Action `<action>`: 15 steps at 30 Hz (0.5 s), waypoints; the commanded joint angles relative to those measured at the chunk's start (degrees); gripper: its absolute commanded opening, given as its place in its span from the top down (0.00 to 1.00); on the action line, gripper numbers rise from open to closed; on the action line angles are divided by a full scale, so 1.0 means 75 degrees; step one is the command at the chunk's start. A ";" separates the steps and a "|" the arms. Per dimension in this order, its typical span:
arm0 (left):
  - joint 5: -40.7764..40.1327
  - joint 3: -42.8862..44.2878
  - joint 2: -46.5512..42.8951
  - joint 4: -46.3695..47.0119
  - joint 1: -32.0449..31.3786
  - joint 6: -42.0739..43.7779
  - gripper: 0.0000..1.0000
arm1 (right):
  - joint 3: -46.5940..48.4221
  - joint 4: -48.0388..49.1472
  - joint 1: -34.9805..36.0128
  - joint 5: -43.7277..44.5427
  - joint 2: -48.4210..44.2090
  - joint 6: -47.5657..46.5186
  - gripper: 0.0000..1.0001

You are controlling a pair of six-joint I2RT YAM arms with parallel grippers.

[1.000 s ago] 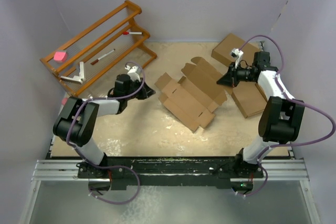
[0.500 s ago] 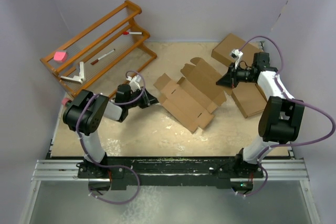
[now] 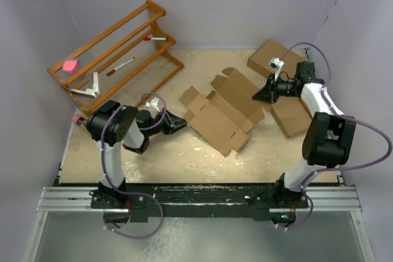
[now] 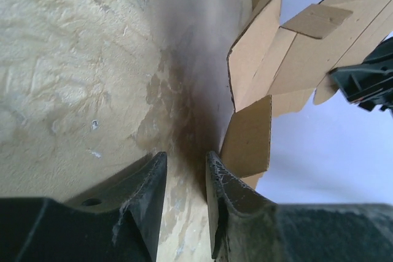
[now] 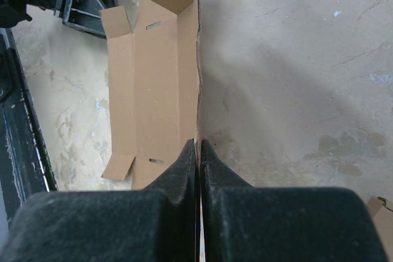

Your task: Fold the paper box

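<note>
bare tabletop (image 3: 184, 157) is left at 6 o'clock of the paper box (image 3: 220, 113); passage at 10 o'clock is blocked by a wooden rack (image 3: 116, 59), and at 2 to 3 o'clock by brown boxes (image 3: 288, 116).

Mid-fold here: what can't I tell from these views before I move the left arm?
- Top view: whether the left gripper touches the paper box; the fingertips are too small and dark.
- Left wrist view: most of the box, cut off by the top and right edges.
- Right wrist view: how deep the cardboard sits in the right gripper; its own fingers hide it.
</note>
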 commanded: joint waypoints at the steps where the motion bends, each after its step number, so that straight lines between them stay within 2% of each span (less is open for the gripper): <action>1: 0.0116 -0.0113 0.0306 0.2073 -0.0008 -0.1198 0.63 | -0.0013 -0.0022 -0.0030 -0.0285 -0.0007 0.0020 1.00; 5: -0.0009 -0.0221 0.0244 0.2175 -0.0009 -0.1320 0.58 | -0.0013 -0.0026 -0.0029 -0.0273 0.0005 0.0020 1.00; 15: -0.0251 -0.0453 0.0286 0.2751 -0.0035 -0.1985 0.56 | -0.0013 -0.0052 -0.0026 -0.0248 0.0034 0.0020 1.00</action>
